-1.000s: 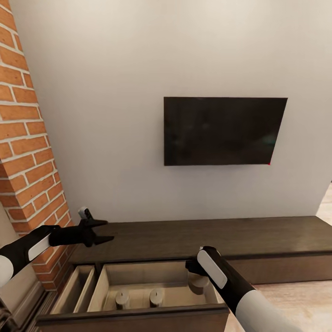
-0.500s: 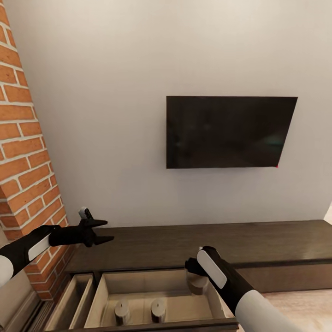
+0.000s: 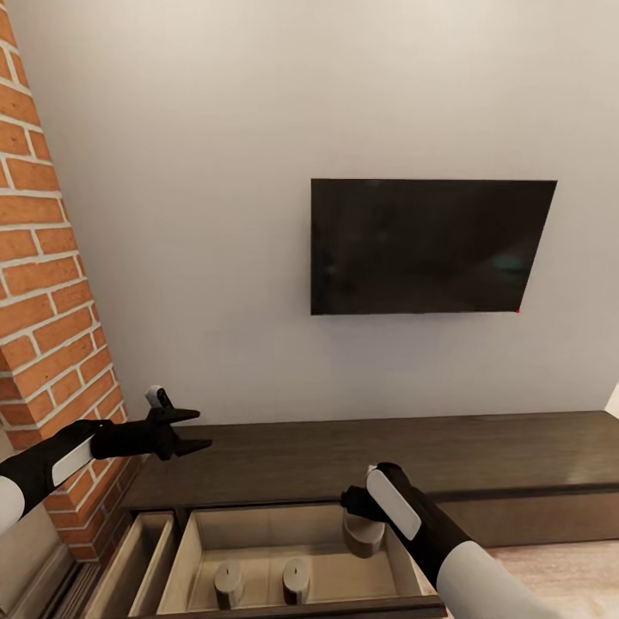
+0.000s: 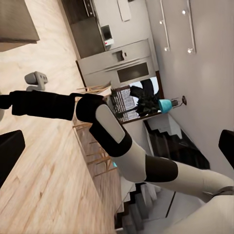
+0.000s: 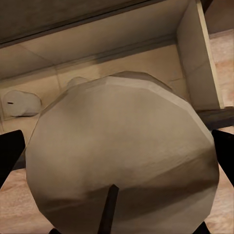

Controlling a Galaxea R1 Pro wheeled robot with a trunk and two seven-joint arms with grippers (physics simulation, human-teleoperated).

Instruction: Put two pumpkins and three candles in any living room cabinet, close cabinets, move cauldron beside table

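The long, dark-brown cabinet (image 3: 344, 456) runs along the wall, and its pale drawer (image 3: 193, 542) is pulled open toward me. Two beige candles (image 3: 228, 581) (image 3: 295, 578) stand upright side by side on the drawer floor. My right gripper (image 3: 354, 504) hangs over the drawer's right part, shut on a third candle (image 3: 364, 535). In the right wrist view this candle (image 5: 122, 156) sits between the dark fingers (image 5: 9, 151), wick toward the camera. My left gripper (image 3: 203, 430) is open and holds nothing, above the cabinet's left end. The pumpkins, cauldron and table are out of view.
A black TV (image 3: 430, 245) hangs on the white wall above the cabinet. A red brick column (image 3: 43, 284) stands close on the left, beside my left arm. A narrower open compartment (image 3: 137, 550) lies left of the drawer. Pale wood floor (image 3: 559, 567) shows at the right.
The head camera came slightly closer to the wall, so the TV and cabinet look a little larger. My right gripper sank slightly toward the drawer with the candle. The left arm stayed put.
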